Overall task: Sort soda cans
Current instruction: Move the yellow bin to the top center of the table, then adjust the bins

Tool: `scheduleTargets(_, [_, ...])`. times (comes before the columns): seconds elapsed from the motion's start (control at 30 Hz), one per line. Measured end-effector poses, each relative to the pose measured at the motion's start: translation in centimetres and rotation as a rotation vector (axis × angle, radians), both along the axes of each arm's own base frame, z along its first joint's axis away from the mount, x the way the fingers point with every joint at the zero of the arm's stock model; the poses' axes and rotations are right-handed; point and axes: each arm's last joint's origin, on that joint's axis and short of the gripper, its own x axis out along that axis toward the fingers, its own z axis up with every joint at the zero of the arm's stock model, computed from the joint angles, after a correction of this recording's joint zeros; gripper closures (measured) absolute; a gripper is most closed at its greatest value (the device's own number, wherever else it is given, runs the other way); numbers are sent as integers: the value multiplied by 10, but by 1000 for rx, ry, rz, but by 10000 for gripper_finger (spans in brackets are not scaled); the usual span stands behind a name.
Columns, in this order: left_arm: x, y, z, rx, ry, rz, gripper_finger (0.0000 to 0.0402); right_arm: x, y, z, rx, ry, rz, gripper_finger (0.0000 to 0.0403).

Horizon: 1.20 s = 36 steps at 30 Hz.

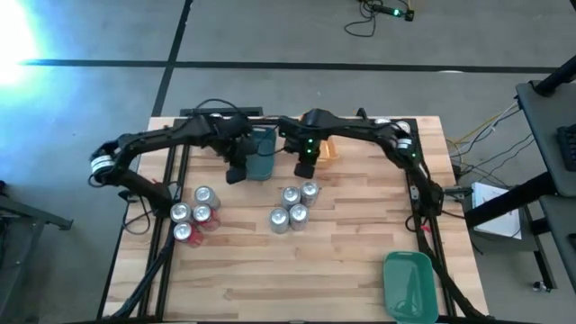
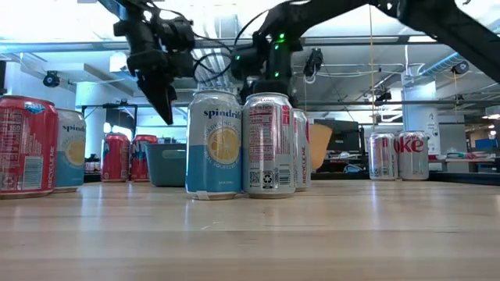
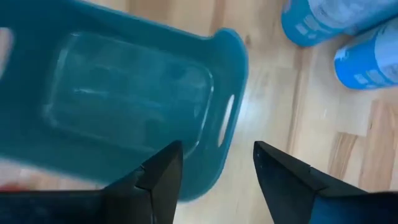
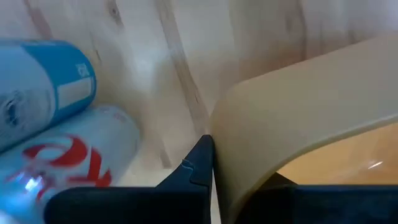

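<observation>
Soda cans stand upright on the table in three groups: one at mid table (image 1: 292,207), seen close in the low view (image 2: 268,144), one toward the left (image 1: 193,214), and a pair at the far right. My left gripper (image 3: 217,177) hangs open above the near end of a teal tray (image 3: 124,106), clear of it, with the tray resting flat at the table's far middle (image 1: 263,155). My right gripper (image 1: 306,162) is shut on an orange tray (image 1: 329,148) beside the teal one. Two cans (image 4: 56,124) stand on its near side. My right gripper has the orange tray's wall (image 4: 231,140) between its fingers, at the rim. One finger (image 4: 196,165) lies against the wall's outer side, and the other is mostly hidden under the rim. Whether the tray is lifted or rests on the table, I cannot tell.
A green tray (image 1: 409,283) lies at the table's near right corner. Bare wood lies along the near edge (image 1: 288,288) between the cans and that tray. Black frame rails run down both sides of the table (image 1: 166,225).
</observation>
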Motion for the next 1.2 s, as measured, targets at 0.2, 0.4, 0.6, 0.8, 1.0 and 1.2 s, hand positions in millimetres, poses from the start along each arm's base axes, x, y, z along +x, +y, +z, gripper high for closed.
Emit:
scheduleTargets(0.2, [-29,-10,15,26,-70,52,214,10,-3,-8,28,-78,6,394])
scheduleTargets(0.4, [-45,-19,38,56,-203,132,214,16,-3,-19,80,-106,6,393])
scheduleTargets(0.6, [-53,-25,53,41,-321,193,213,21,-2,-27,85,-117,-15,372])
scheduleTargets(0.8, [-52,-25,54,32,-347,199,198,24,-3,-13,84,-169,-65,291])
scheduleTargets(1.0, [-49,-23,47,17,-329,216,178,12,-1,23,108,-214,-171,203])
scheduleTargets(1.2, [-49,-22,37,20,-301,213,177,-32,-10,80,-23,-185,-455,170])
